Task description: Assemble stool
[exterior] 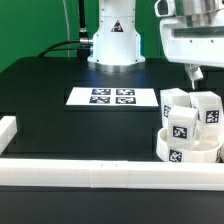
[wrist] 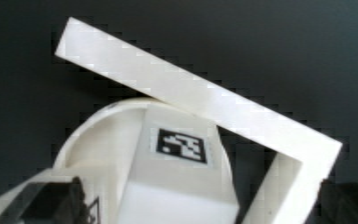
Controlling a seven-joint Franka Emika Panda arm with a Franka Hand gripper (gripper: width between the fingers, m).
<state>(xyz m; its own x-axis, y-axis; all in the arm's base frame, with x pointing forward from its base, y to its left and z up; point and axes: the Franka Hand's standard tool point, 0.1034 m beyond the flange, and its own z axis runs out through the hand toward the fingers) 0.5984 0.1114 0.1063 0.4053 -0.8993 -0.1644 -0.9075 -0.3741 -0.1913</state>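
Black matte worktop (exterior: 60, 110). End effector (exterior: 197, 74) wide open, empty, above white plastic leg blocks (exterior: 192, 115) in round seat (exterior: 190, 150), exterior view's right. Square black-and-white tags only, no readable writing. Marker board (exterior: 113, 97) beyond.

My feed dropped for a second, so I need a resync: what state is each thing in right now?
Tool: open, raised above the stool parts, holding nothing.
Seat: on the table in the corner of the rails, with legs on it.
Legs: standing in the seat, leaning somewhat; whether fully seated cannot be told.
Marker board: flat on the table.
Rails: lying along the table edge.
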